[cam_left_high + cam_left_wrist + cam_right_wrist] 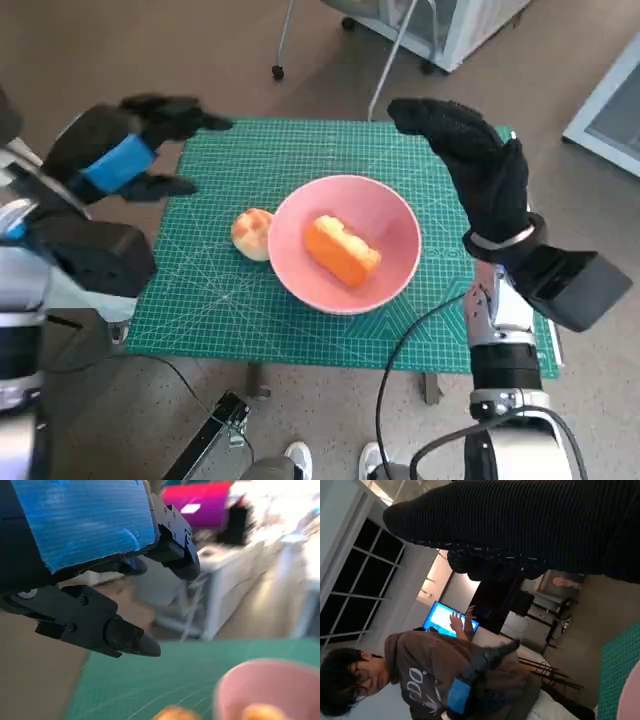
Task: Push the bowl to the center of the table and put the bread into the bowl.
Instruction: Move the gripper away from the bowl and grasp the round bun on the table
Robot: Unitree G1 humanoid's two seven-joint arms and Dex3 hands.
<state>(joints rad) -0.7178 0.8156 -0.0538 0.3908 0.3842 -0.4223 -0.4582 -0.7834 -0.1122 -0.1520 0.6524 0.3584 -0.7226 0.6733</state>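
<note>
The round pink plastic bowl (345, 243) sits near the centre of the table (250, 310), on the green gridded cutting mat (290, 150) that covers it. An orange, block-shaped piece of bread (342, 249) already lies inside the bowl; a second, round pale-golden bread roll (252, 233) rests on the mat at the bowl's 9 o'clock, touching or just beside its rim. The roll looks light, soft and easily crushed, so it calls for a gentle grip across its sides, with fingers approaching from above. The bowl appears rigid, smooth and light, likely to slide on the mat if nudged at the rim. The left hand (135, 150), black with blue tape, hovers at the mat's 10 o'clock corner, its fingers (132, 640) spread and holding nothing. The right hand (470, 150), in a black knitted glove, is raised above the mat at the bowl's 2 o'clock, fingers extended, empty. In the left wrist view, bowl and roll are blurred and cut off at the frame edge. The right wrist view shows mostly glove and a seated person (440, 675); only slivers of mat and bowl are visible. The contact between roll and bowl cannot be confirmed.
</note>
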